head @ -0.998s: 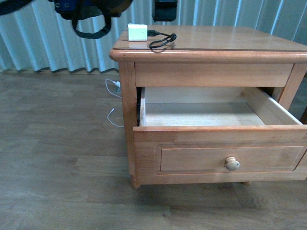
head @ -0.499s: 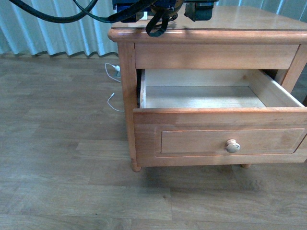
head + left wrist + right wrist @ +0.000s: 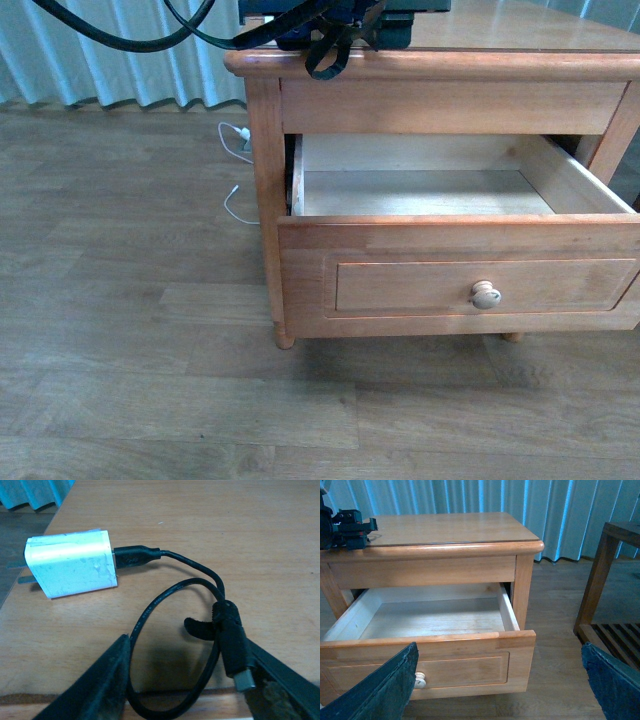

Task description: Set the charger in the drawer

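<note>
Wooden nightstand (image 3: 263, 200), one open drawer (image 3: 420, 240), one charger (image 3: 72, 562)

charger (image 3: 72, 562): white plastic, smooth, faintly scuffed
cable (image 3: 137, 556): black rubbery sheath, matt
worktop (image 3: 225, 520): honey wood, varnished sheen
drawer (image 3: 400, 285): varnished wood outside, pale bare wood inside
knob (image 3: 486, 294): pale wood, smooth
floor (image 3: 120, 350): grey-brown wood-grain planks, matt

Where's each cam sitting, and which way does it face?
Front: on the body, looking down at open drawer; left arm at top edge.
Left wrist: over nightstand, facing charger; left claw open astride its cable.
Right wrist: before the nightstand, facing drawer; right claw open.
Front and right wrist share drawer, left arm.
</note>
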